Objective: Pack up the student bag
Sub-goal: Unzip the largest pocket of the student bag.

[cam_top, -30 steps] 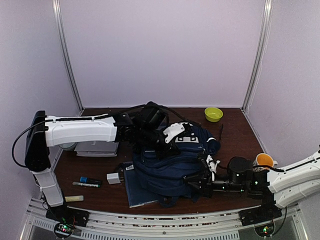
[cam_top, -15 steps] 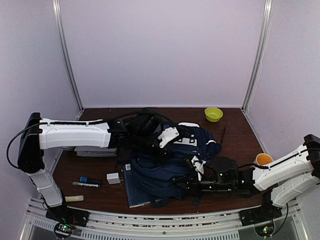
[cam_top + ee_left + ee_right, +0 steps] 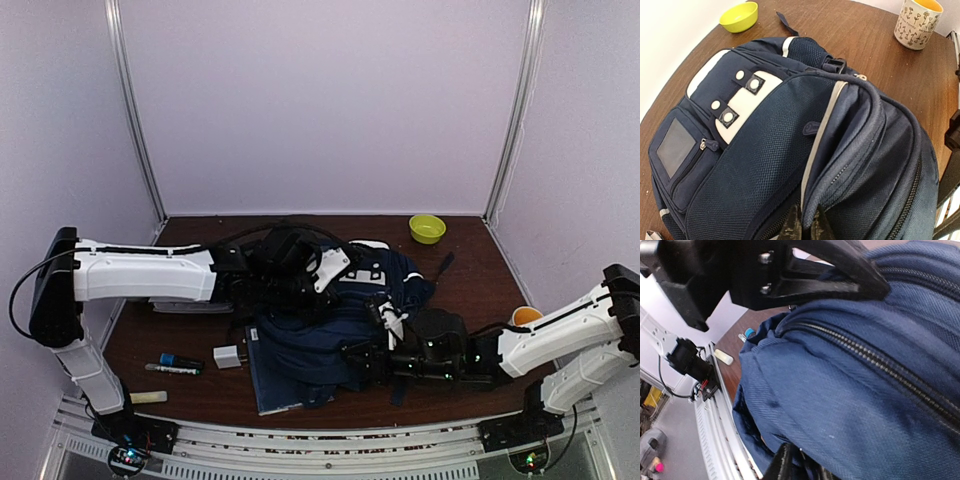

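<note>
Top external: backpack (image 3: 330, 320) is lying at centre of table (image 3: 470, 290), likely soft and floppy; seams offering best hold. Left gripper (image 3: 802, 227) is pinching its fabric at 10 o'clock; right gripper (image 3: 797, 465), 5 o'clock, opening unclear.

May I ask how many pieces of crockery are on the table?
2: a yellow bowl at the far edge and a patterned mug near the right edge; the student bag may hide others.

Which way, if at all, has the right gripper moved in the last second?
Yes: the right gripper slid left along the student bag, farther from the mug.
</note>
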Tool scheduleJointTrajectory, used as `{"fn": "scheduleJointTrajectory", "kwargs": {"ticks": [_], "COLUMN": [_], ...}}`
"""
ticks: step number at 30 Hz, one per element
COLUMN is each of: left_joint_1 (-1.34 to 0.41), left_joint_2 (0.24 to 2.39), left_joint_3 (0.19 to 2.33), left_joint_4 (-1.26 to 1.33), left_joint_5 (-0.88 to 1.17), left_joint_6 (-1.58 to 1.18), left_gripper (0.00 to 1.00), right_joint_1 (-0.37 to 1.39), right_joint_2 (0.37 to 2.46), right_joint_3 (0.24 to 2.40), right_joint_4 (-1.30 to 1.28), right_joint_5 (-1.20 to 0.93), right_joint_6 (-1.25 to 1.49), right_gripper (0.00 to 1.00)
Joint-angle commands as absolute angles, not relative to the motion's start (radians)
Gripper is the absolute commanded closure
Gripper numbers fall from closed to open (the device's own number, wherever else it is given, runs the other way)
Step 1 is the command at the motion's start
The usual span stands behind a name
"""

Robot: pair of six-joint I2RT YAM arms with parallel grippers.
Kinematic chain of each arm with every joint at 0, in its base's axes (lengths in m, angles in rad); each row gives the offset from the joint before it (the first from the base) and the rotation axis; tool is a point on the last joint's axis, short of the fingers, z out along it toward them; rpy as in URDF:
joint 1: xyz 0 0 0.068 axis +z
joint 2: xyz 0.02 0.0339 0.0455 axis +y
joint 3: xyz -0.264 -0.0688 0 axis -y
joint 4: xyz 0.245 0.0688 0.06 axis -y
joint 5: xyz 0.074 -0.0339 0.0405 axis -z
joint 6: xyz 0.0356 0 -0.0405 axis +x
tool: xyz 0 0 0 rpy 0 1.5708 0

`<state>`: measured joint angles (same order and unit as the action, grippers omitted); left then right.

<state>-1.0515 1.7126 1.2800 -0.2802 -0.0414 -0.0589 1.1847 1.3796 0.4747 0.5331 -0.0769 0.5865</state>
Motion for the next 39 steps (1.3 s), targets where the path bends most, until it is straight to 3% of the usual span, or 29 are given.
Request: {"fn": "scheduleJointTrajectory", "kwargs": {"ticks": [1,4,6,13,21,26,33,39], "left_joint_1": [-1.046,-1.046,-1.048,-1.046,-1.048,-1.048,-1.048,-1.048], "left_joint_2": [1.675,1.66,1.653,1.646,1.617,1.61,1.602,1.601], "left_joint_3": [1.264,1.236,1.226,1.207,1.171,1.166,1.157,1.16], "left_joint_4": [-0.173,-0.154,-0.15,-0.135,-0.113,-0.131,-0.145,-0.136], "left_joint_5": [-0.069,-0.051,-0.052,-0.048,0.004,0.001,-0.054,-0.046], "left_joint_6": [-0.107,-0.101,-0.099,-0.095,-0.07,-0.061,-0.097,-0.11], "left_gripper": [1.0,1.0,1.0,1.0,1.0,1.0,1.0,1.0], "right_joint_1": [1.192,1.193,1.193,1.193,1.189,1.187,1.182,1.186], "right_joint_2": [1.371,1.327,1.287,1.116,0.954,0.889,1.045,1.177], "right_joint_3": [0.507,0.477,0.449,0.37,0.366,0.312,0.324,0.388], "right_joint_4": [0.536,0.544,0.547,0.501,0.227,0.236,0.338,0.367], "right_joint_5": [-0.025,-0.027,-0.042,-0.054,0.237,0.302,-0.046,-0.095], "right_joint_6": [0.645,0.644,0.637,0.613,0.421,0.188,0.22,0.23], "right_gripper": [0.71,0.56,0.52,0.46,0.41,0.41,0.45,0.49]}}
